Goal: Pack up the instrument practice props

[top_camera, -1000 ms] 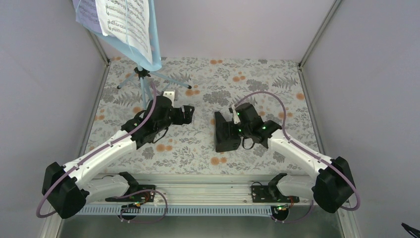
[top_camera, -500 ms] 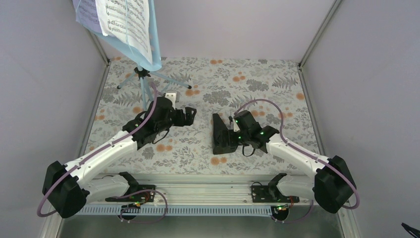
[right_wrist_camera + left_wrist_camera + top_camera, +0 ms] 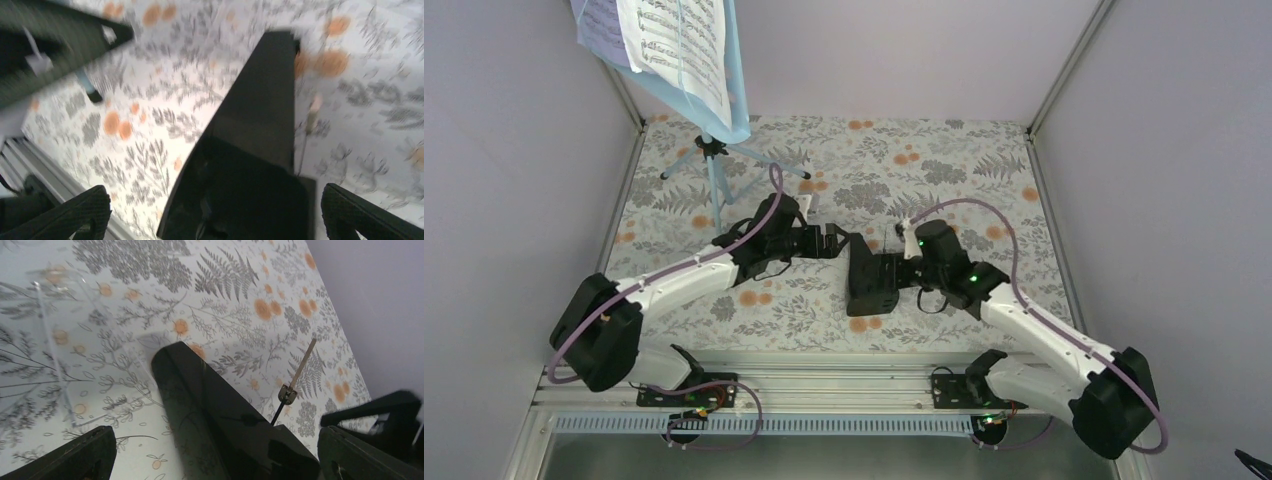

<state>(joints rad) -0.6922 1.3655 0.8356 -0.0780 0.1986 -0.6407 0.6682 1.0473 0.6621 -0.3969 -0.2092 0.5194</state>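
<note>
so both of your claws are spread wide and neither one is gripping anything. the black metronome (image 3: 869, 282) sits on the floral table (image 3: 984, 170) about midway across, nearer the front edge than the back, and your two arms come at it from either side. your left gripper (image 3: 836, 241) is just beside its upper left corner. in the left wrist view the metronome fills the gap between the fingers (image 3: 75, 457) with space on both sides, and its thin pendulum rod (image 3: 296, 375) sticks out on the right. your right gripper (image 3: 894, 268) is close on its right side. that wrist view is blurry, but the black body sits between the open fingers (image 3: 372, 212) there too. can't tell if it's standing straight or tipped. the light blue music stand (image 3: 715, 185) is well apart in the back left corner, with a white sheet (image 3: 679, 50) and a lavender sheet (image 3: 599, 22) on its tray.
</note>
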